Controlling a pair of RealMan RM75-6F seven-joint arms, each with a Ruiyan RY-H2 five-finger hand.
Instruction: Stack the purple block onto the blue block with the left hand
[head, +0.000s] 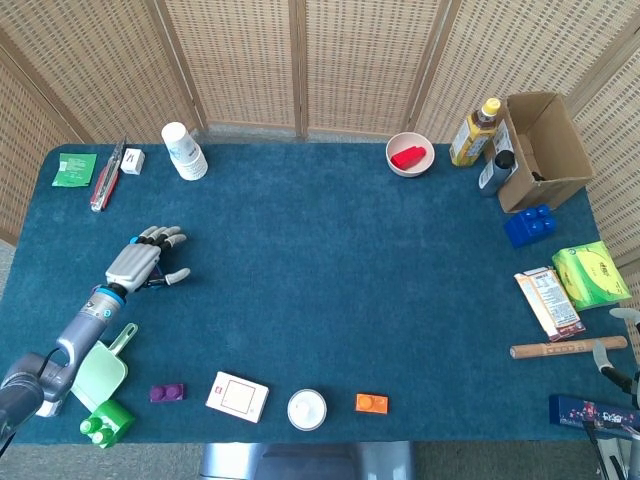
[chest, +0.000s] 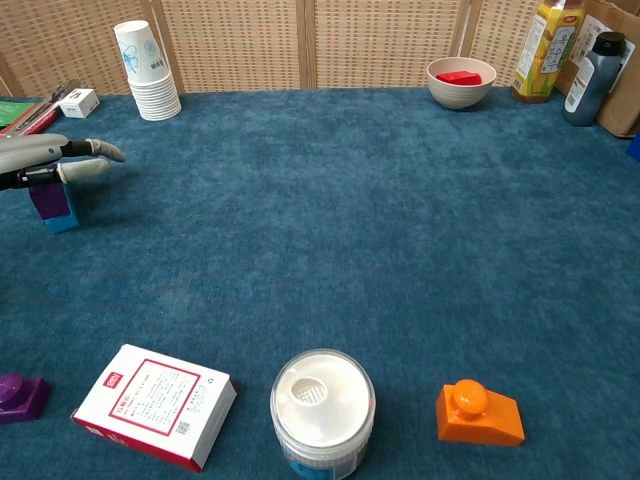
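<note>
In the chest view a purple block (chest: 48, 198) stands on a light blue block (chest: 63, 222) at the far left of the table. My left hand (chest: 52, 158) hovers just above the stack, flat and with fingers spread, holding nothing. In the head view the left hand (head: 140, 262) covers most of the stack. Grey parts at the right edge of the head view look like my right hand (head: 618, 350). How its fingers stand does not show.
A second flat purple brick (head: 167, 392) lies near the front edge beside a white card box (head: 238, 397), a white jar (head: 307, 409) and an orange brick (head: 371, 403). A green scoop (head: 100, 372) lies by my left forearm. Paper cups (head: 183, 151) stand at the back left.
</note>
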